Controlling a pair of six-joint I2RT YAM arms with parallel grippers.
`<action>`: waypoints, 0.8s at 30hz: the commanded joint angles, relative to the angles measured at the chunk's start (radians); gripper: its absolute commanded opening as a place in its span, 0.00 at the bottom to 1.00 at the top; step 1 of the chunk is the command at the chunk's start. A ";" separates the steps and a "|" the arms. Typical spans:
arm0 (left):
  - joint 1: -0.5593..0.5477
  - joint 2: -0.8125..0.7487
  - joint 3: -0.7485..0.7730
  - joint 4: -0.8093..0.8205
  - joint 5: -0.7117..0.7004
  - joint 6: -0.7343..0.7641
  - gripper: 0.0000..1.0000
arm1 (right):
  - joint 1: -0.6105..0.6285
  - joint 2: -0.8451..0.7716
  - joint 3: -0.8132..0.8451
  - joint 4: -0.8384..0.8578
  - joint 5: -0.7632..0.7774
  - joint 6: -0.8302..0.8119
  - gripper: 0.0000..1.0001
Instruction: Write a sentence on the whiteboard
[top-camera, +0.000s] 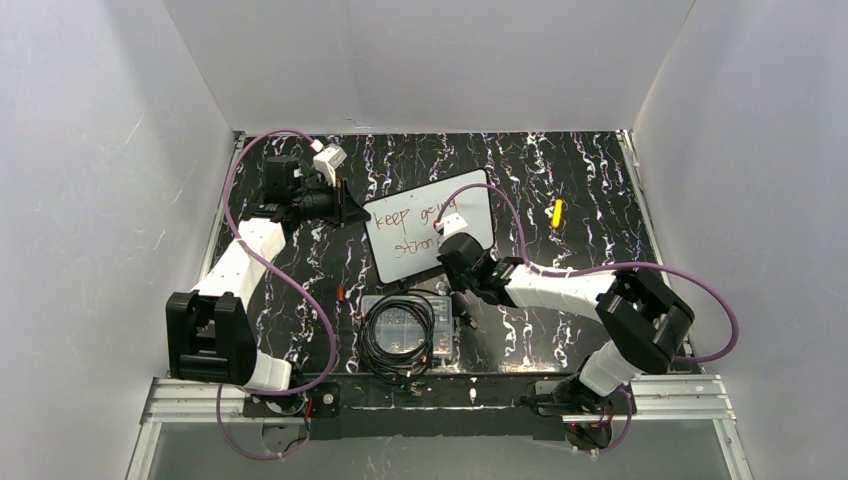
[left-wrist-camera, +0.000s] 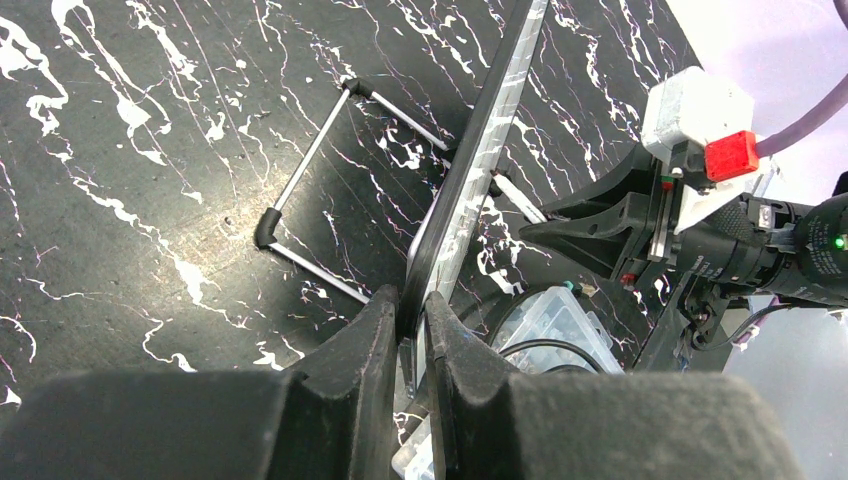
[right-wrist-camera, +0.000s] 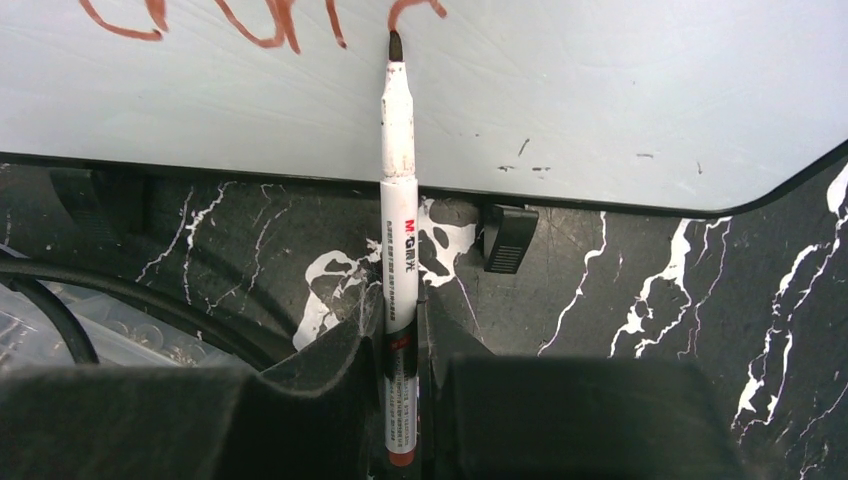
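Top: whiteboard (top-camera: 430, 232) mid-bench (top-camera: 560, 170), sentence (top-camera: 418, 228) part hidden by right gripper (top-camera: 458, 255), the arm nearer the lower line.
L wrist: left gripper (left-wrist-camera: 410, 300) clamped on whiteboard edge.
R wrist: right gripper pinches marker (right-wrist-camera: 398, 200), long axis straight ahead, tip on whiteboard at last stroke; blank space lies to the right.

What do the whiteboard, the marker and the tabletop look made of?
The whiteboard: smooth, glossy white face with soft reflections, probably coated sheet; thin black rim, likely plastic.
The marker: white plastic-looking barrel with printed label, dark felt-like tip.
The tabletop: black with white marble-like veining, slight sheen; real stone or printed film, cannot tell.
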 joint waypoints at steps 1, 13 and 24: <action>0.012 -0.029 0.040 0.014 0.009 0.000 0.00 | -0.002 -0.016 -0.018 0.005 0.018 0.024 0.01; 0.012 -0.031 0.038 0.014 0.009 0.000 0.00 | -0.002 -0.018 0.034 -0.012 0.071 0.001 0.01; 0.012 -0.032 0.038 0.012 0.009 0.000 0.00 | -0.003 -0.002 0.060 -0.015 0.075 -0.013 0.01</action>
